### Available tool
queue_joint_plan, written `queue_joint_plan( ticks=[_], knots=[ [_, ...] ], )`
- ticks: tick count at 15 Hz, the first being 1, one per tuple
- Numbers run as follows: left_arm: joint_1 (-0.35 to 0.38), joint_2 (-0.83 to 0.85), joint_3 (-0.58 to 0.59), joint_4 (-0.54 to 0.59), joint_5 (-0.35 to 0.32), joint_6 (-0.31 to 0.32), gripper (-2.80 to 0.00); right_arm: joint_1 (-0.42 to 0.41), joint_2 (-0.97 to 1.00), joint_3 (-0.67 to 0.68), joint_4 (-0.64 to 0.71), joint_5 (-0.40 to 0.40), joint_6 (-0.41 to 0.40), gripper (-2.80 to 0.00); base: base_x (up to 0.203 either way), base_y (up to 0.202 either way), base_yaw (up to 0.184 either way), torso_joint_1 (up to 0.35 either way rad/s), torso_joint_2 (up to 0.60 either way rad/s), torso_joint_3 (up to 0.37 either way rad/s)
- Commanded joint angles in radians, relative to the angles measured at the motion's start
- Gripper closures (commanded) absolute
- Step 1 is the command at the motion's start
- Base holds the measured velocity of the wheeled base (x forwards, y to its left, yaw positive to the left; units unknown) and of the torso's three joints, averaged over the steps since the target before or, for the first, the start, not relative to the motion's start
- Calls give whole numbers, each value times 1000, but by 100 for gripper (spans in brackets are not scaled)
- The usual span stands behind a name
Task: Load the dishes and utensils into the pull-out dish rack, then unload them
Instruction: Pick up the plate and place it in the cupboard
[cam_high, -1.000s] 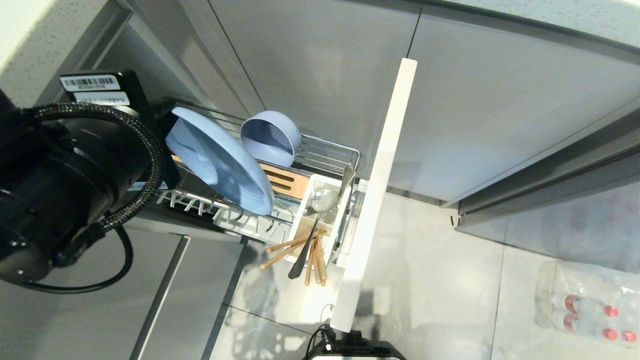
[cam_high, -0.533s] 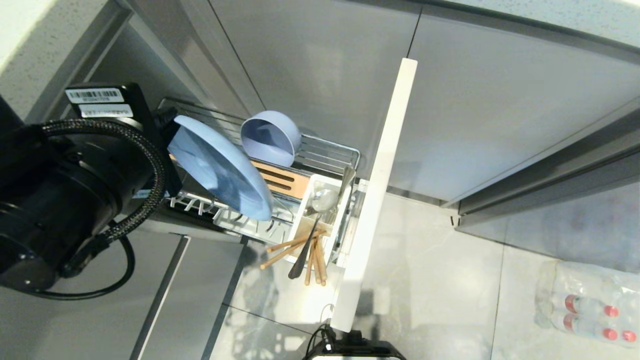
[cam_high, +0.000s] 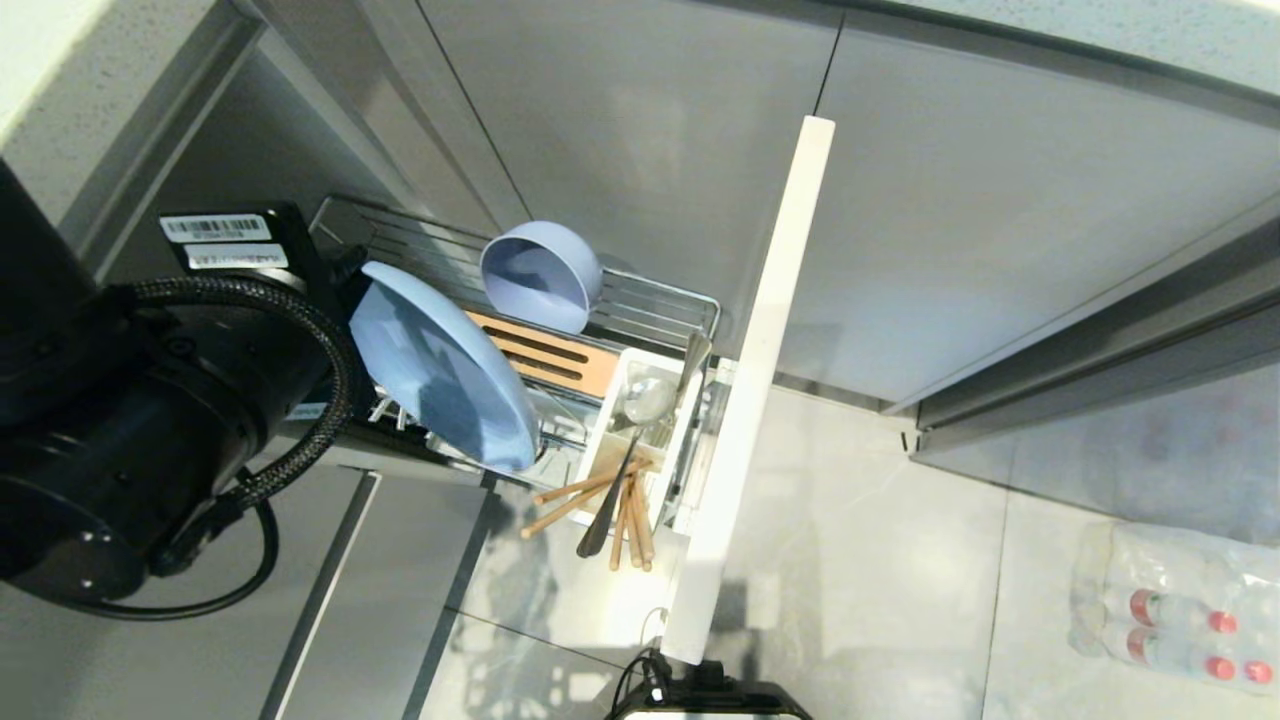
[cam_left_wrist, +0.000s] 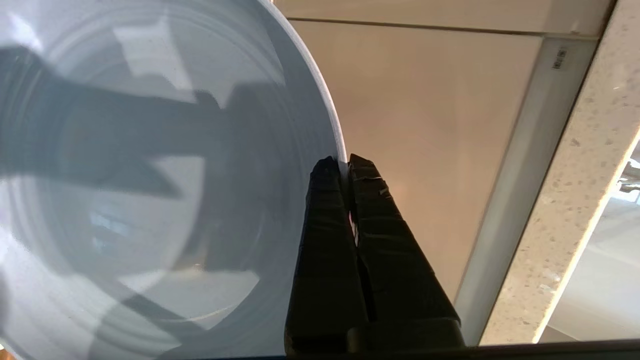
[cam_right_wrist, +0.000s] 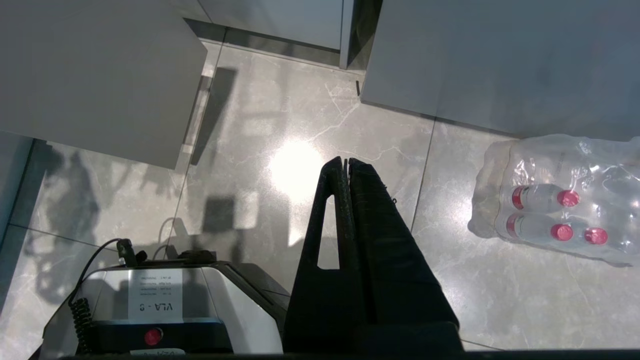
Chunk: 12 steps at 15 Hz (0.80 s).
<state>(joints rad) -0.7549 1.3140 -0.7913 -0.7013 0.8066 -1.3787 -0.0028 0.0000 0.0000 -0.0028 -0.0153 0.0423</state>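
Observation:
My left gripper (cam_left_wrist: 344, 162) is shut on the rim of the light-blue plate (cam_left_wrist: 150, 175). In the head view the plate (cam_high: 440, 370) hangs tilted over the near side of the pull-out dish rack (cam_high: 660, 300), with the left arm close at its left. The grey-blue bowl (cam_high: 540, 275) lies on its side at the rack's back. Several wooden chopsticks (cam_high: 580, 495) and the spoon (cam_high: 645, 400) stand in the white caddy (cam_high: 690, 420) at the rack's right end. My right gripper (cam_right_wrist: 345, 161) is shut, empty, parked over the floor.
The rack's white front panel (cam_high: 760, 380) stands out into the room on the right. Grey cabinet fronts (cam_high: 1000, 220) run behind. A shrink-wrapped pack of water bottles (cam_high: 1180, 600) lies on the tiled floor at right. The robot's base (cam_right_wrist: 165, 305) is below.
The left arm has carried the plate down and a little to the right, off the wooden bar, uncovering more of the bar. The bowl, spoon and chopsticks have stayed put.

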Motion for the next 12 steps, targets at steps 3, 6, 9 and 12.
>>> queue_joint_plan(
  ticks=[3, 6, 9, 12],
  knots=[
    [-1, -7, -19, -7, 1, -2, 0, 1, 2, 0, 0, 0, 1, 0, 0, 0, 0, 0, 0, 0],
    [-1, -35, -22, -10, -20, -2, 0, 0, 0, 0, 0, 0, 1, 0, 0, 0, 0, 0, 0, 0],
    [-1, -58, -23, -13, -21, -2, 0, 0, 2, 0, 0, 0, 1, 0, 0, 0, 0, 0, 0, 0],
    [0, -55, -5, -83, -21, -1, 0, 1, 2, 0, 0, 0, 1, 0, 0, 0, 0, 0, 0, 0]
  ],
)
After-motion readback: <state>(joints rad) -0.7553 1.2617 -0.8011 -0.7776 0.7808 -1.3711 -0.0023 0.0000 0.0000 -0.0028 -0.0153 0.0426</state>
